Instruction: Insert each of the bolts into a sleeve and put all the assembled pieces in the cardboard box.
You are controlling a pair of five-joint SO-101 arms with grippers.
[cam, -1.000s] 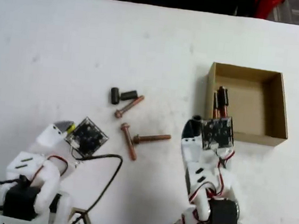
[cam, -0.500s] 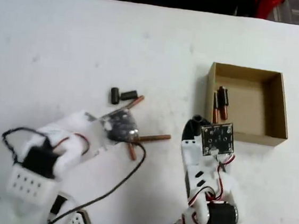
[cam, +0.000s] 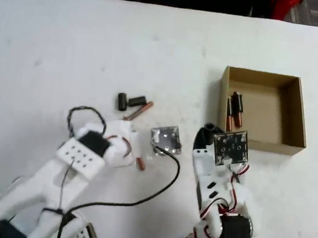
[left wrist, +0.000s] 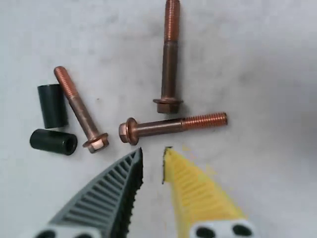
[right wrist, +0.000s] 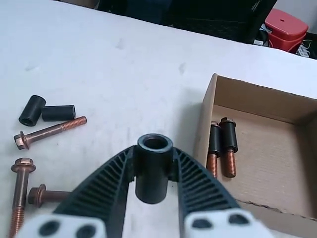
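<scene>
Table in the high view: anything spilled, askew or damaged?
Nothing stands out. Two assembled pieces lie in the box; three bolts and two sleeves lie loose on the table. The right end effector holds a third sleeve; the left end effector is open above the bolts.

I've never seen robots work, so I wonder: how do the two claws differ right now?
The right gripper is shut on an upright black sleeve near the box; the left gripper is slightly open and empty, above three loose bolts. The left's fingers are grey and yellow, the right's black. Both are ridged.
</scene>
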